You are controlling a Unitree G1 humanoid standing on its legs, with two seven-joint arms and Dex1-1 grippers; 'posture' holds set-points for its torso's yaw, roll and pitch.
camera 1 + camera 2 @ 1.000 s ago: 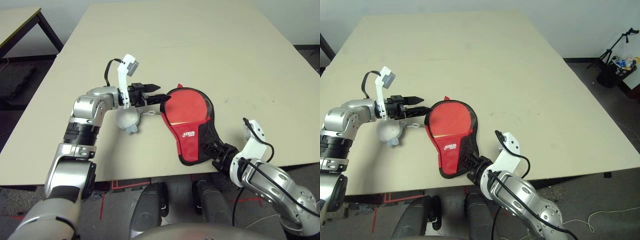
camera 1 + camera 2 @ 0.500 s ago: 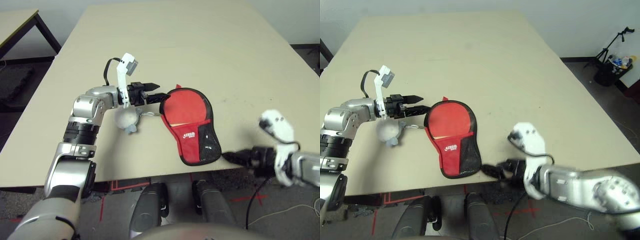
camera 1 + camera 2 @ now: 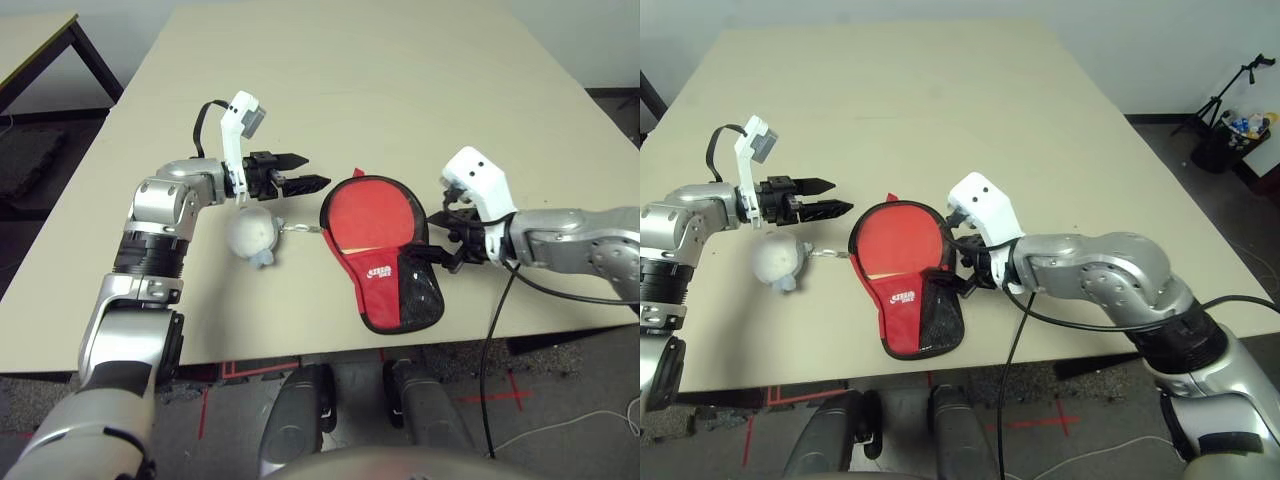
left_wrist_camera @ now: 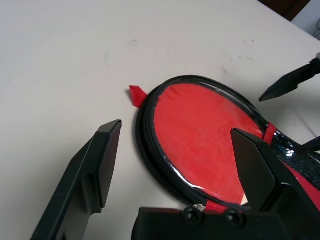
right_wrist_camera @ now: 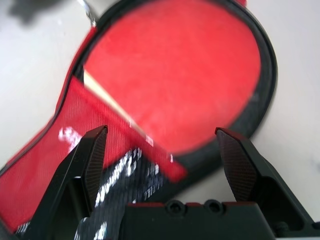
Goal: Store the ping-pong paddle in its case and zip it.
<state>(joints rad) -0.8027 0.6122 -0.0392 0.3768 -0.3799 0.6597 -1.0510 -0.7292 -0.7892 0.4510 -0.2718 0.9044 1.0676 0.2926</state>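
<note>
Ping-pong paddle [image 3: 368,215] sits inside the case [image 3: 385,255], flat on the bench [image 3: 400,90] near its front edge. I see the red rubber face in the round upper end and a strip of pale wood at the neck; the handle end is covered by the red flap and black mesh. Long axis runs from the round head, away from me, to the narrow end toward the front edge, tilted slightly right. White pom-pom [image 3: 252,236] lies left of the case on its zipper pull. Left tool [image 3: 300,171] hovers above the pom-pom, fingers apart, holding nothing. Right tool [image 3: 440,238] is at the case's right rim, fingers apart.
</note>
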